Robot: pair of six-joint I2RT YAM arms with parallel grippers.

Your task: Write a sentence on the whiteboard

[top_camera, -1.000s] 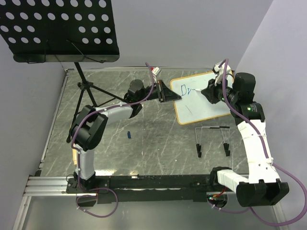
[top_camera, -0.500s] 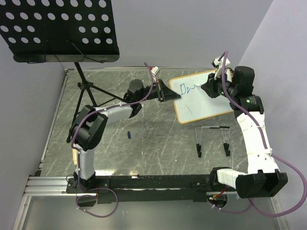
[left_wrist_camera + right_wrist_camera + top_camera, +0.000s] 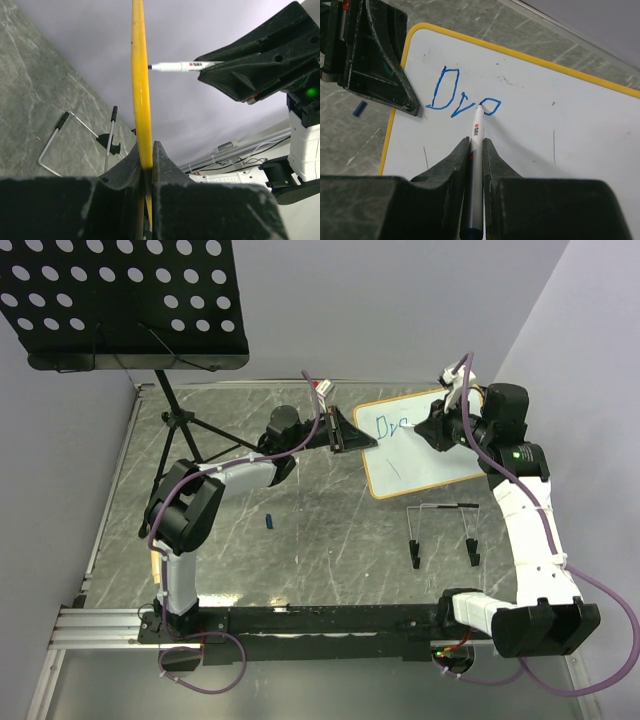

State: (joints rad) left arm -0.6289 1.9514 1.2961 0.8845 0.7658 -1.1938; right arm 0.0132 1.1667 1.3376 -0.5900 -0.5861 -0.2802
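Note:
The whiteboard (image 3: pixel 425 462) lies tilted at the back right, its frame showing yellow (image 3: pixel 520 55). My left gripper (image 3: pixel 345 432) is shut on its left edge, seen as a thin yellow strip (image 3: pixel 141 90) between the closed jaws (image 3: pixel 146 150). My right gripper (image 3: pixel 437 430) is shut on a white marker (image 3: pixel 478 131), pointing out from the jaws (image 3: pixel 476 142). The marker's tip touches the board at a small blue loop. The sentence (image 3: pixel 462 97) reads "Dr" plus that loop, in blue (image 3: pixel 392 425). The marker (image 3: pixel 185 66) points at the board's face.
A black perforated music-stand tray (image 3: pixel 120 300) hangs over the back left, its tripod legs (image 3: pixel 185 435) on the table. A wire stand (image 3: pixel 443 530) sits in front of the board. A small blue cap (image 3: pixel 270 521) lies mid-table.
My right gripper has shifted slightly left along the board, and a blue loop now follows "Dr". The left arm and board have stayed still.

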